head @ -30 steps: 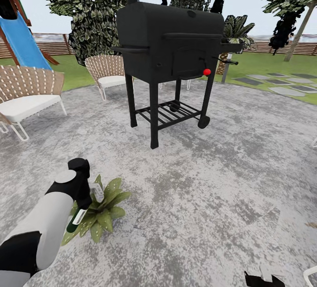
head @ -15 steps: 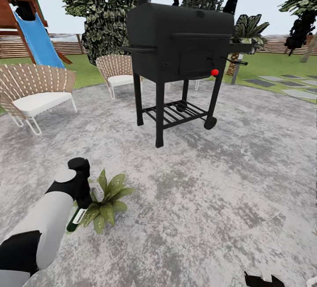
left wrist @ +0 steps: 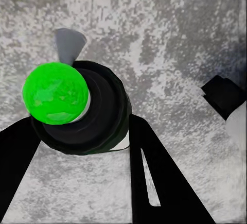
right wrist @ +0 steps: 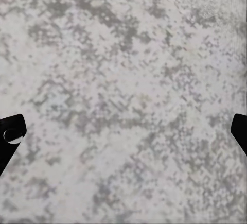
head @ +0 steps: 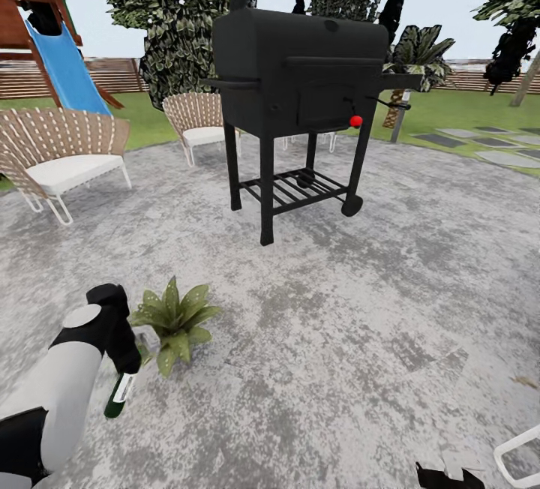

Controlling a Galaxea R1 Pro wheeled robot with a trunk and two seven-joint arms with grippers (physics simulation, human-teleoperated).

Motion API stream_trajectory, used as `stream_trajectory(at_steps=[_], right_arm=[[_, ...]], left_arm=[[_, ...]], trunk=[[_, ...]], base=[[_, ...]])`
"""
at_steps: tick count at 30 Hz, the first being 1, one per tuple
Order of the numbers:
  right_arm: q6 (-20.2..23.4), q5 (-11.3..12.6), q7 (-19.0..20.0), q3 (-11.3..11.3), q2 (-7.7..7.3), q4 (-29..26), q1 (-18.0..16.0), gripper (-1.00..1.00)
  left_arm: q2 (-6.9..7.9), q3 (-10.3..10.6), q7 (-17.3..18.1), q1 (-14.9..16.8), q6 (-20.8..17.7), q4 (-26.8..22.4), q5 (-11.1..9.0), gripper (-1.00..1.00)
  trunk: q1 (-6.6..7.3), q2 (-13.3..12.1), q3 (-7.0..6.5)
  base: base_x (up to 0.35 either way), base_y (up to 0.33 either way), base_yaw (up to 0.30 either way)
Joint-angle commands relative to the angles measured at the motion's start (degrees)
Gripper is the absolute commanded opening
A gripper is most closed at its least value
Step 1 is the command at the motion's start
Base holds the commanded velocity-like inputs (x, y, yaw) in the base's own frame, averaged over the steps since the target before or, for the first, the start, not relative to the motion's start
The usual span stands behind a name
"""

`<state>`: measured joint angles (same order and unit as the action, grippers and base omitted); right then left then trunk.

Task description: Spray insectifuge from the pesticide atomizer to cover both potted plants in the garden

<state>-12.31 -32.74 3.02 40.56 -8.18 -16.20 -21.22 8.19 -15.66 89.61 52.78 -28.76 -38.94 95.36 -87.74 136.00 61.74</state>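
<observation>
The left arm's two black fingers (left wrist: 139, 183) pinch the small slim dark pesticide atomizer bottle with a white label and greenish base (head: 118, 395), one finger on each side of its round black body; in the left wrist view its bright green end (left wrist: 55, 93) faces the camera. In the head view the bottle hangs tilted from the left gripper (head: 126, 369) above the round grey mottled stone patio (head: 337, 339), just beside one low potted plant of broad pointed green leaves (head: 174, 318); whether they touch cannot be told. The right arm's two black fingers (right wrist: 11, 134) are spread wide apart at the edges of the right wrist view, over bare stone. Farther back on the patio stands one tall black barbecue grill on four legs with a red knob (head: 300, 76). Behind it and to the left sit two woven tan chairs with white cushions (head: 60, 155). One blue slide on a wooden frame (head: 64, 69) and a brown slatted fence (head: 112, 75) stand beyond the lawn.
</observation>
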Motion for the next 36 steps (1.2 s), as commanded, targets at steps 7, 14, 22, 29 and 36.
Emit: stream_trajectory(at_steps=[7, 14, 22, 29, 36], right_arm=[[-0.3, -0.3, 0.4, 0.4, 0.23, 0.2, 0.0, 1.0], [-0.3, -0.3, 0.3, 0.4, 0.27, 0.2, 0.0, 1.0], [-0.3, -0.4, 0.4, 0.4, 0.24, 0.2, 0.0, 1.0], [0.2, -0.2, 0.9, 1.8, 2.17, -0.3, 0.0, 1.0], [0.1, -0.3, 0.8, 1.7, 3.67, 0.3, 0.0, 1.0]], left_arm=[[-0.71, -0.5, -0.8, -4.6, -0.7, 0.0, -5.1, -1.0], [-0.67, -0.5, -10.3, -9.8, -0.5, 0.3, -14.6, -1.0], [-0.59, -2.4, -16.6, -11.4, -0.6, 0.0, -16.9, -1.0], [1.35, -0.9, -15.1, -9.5, -2.4, -1.9, -14.9, -1.0], [1.43, 1.4, -12.9, -7.2, -4.6, -4.2, -12.6, -1.0]], trunk=[[0.02, 0.0, 0.04], [0.02, 0.0, 0.04], [0.02, 0.0, 0.04], [0.02, 0.0, 0.04], [0.02, 0.0, 0.04]], base=[[-0.001, 0.0, -0.125], [0.0, 0.0, -0.255], [-0.145, 0.0, -0.045], [-0.045, 0.0, 0.0], [0.0, 0.0, 0.0]])
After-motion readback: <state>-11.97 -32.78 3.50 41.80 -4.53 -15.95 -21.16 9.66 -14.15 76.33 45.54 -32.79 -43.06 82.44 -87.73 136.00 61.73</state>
